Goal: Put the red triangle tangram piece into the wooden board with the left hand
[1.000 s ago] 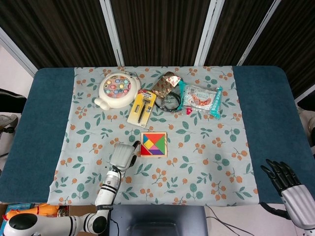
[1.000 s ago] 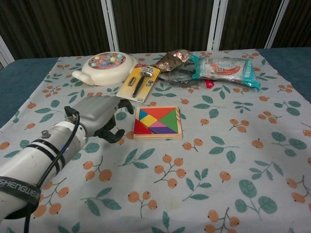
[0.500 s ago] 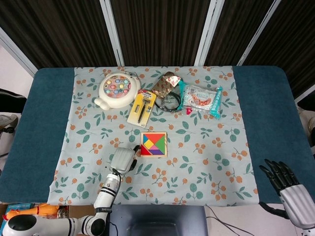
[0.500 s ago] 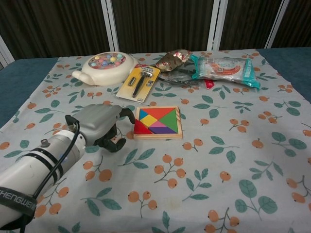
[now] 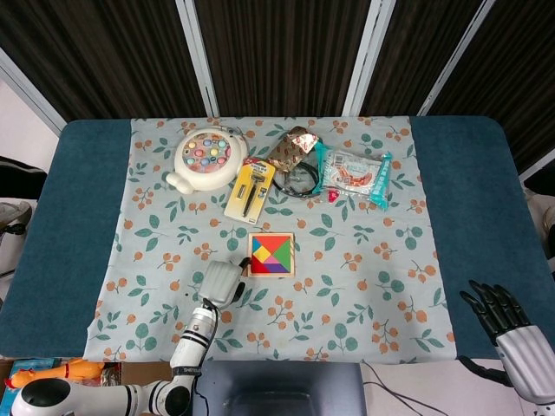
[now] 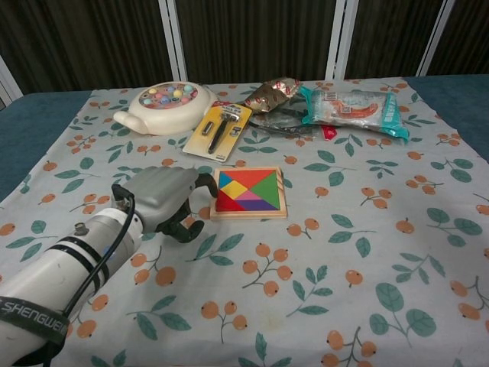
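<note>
The wooden board point(image 5: 270, 255) point(image 6: 248, 193) lies flat on the floral cloth, filled with coloured pieces. The red triangle point(image 5: 257, 266) point(image 6: 225, 201) sits inside it at the near left corner. My left hand point(image 5: 221, 282) point(image 6: 164, 200) is just left of the board and holds nothing. Its fingers point(image 6: 203, 182) are loosely curved toward the board's left edge, and the thumb stands apart below them. My right hand point(image 5: 507, 328) hovers at the near right corner of the table with fingers spread, far from the board.
At the back of the cloth are a cream toy with coloured beads point(image 5: 206, 157) point(image 6: 163, 106), a razor on a yellow card point(image 5: 250, 190) point(image 6: 218, 131), a foil packet point(image 5: 290, 150) and a snack bag point(image 5: 354, 174) point(image 6: 351, 111). Blue table point(image 5: 78, 217) flanks the cloth.
My left hand has drawn back a little toward the near edge and edged right, closer to the board's left side. The board, its pieces and my right hand have stayed put.
</note>
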### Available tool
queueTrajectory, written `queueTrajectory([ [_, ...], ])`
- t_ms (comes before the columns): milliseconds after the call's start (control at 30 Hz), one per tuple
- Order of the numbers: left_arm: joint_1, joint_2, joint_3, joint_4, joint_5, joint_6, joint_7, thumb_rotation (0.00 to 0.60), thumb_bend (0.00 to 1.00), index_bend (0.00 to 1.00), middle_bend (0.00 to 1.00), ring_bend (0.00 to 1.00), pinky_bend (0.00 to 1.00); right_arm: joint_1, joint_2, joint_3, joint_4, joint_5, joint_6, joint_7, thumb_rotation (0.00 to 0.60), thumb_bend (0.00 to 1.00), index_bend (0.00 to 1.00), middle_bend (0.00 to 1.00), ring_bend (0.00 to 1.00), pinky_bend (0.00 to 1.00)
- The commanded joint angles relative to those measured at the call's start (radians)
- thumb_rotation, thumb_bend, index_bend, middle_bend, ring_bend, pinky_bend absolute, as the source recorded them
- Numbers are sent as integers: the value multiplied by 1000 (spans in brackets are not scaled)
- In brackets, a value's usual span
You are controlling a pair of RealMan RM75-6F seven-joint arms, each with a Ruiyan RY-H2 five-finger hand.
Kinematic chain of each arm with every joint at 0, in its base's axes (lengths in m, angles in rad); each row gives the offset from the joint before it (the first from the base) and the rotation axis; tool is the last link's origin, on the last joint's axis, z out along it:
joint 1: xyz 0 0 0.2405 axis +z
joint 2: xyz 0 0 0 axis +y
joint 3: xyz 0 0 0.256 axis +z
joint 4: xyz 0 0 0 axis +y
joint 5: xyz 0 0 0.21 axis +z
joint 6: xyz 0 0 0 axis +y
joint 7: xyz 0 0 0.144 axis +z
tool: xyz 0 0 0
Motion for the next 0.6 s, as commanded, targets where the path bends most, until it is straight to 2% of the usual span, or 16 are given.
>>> queueTrajectory([
  [33,0,0,-1,0,-2,-2,2,600,415,299,1000,1000,1000,1,0,0,-1,1,-2,-2,600,57,0,0,0,0],
  [600,3,-6,5,9,-1,-12,-1,600,415,313,1000,1000,1000,0,1,1,-2,3,-1,0,600,57,0,0,0,0],
])
